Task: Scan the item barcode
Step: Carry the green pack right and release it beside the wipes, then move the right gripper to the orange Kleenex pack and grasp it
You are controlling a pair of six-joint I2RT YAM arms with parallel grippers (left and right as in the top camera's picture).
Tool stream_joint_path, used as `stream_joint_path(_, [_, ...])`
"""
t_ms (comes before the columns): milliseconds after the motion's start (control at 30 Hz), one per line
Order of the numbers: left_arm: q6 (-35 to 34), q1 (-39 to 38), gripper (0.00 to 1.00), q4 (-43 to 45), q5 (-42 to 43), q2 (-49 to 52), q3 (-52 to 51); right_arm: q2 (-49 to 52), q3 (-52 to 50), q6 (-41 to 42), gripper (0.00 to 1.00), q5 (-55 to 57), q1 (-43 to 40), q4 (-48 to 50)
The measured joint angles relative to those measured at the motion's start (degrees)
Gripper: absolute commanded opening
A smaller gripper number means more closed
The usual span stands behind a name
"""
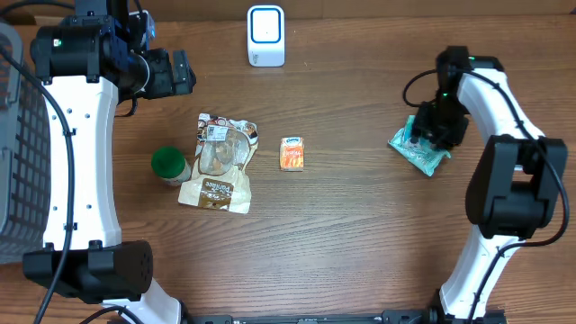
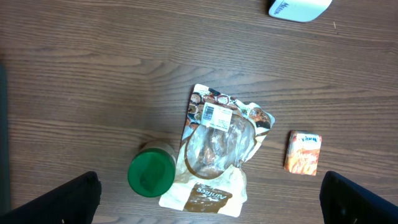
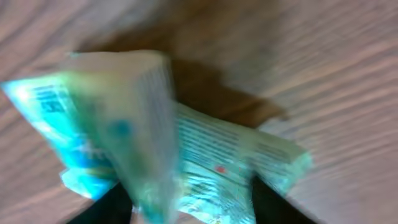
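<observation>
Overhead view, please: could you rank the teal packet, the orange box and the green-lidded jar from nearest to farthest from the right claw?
From the right claw:
1. teal packet, right at the claw, on the table's right side.
2. orange box, mid-table.
3. green-lidded jar, far over on the left.

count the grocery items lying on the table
5: green-lidded jar left, brown pouch beside it, orange carton at centre, teal packet under the right gripper, white-and-blue container at the back. None seem hidden.

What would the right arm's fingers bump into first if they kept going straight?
The teal packet, lying on the table right in front of the fingers. It's blurry, so maybe they touch it already.
</observation>
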Motion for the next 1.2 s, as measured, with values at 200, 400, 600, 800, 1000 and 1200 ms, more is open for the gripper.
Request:
stream_joint_path(200, [0.00,0.00,1.00,-0.04,0.00,0.00,0.00,0.00,1.62,-3.10,0.64,-2.10,-2.16,-5.27])
stream_joint_path(400, [0.00,0.00,1.00,0.00,0.00,0.00,-0.02,-0.15,11.85,-6.34,0.64,-8.61,-0.33,-9.40])
stream_joint_path(600, [0.00,0.00,1.00,-0.02,0.00,0.00,0.00,-1.22,13.40,-7.37,0.64,-21.11,5.09,-2.73])
stream_joint_path(800, [0.00,0.00,0.99,-0.02,0.02,0.00,-0.02,-1.29,2.36,-4.79,0.58,-24.59,16.15,10.93])
stream_joint_path(1000, [0.00,0.00,1.00,-0.02,0.00,0.00,0.00,-1.29,-6.12,1.44,0.49,-25.62,25.18,20.90])
stream_joint_path(1200, [0.00,0.00,1.00,0.00,0.00,0.00,-0.02,-1.29,-11.85,7.89,0.44,-24.33,30.73,26.38])
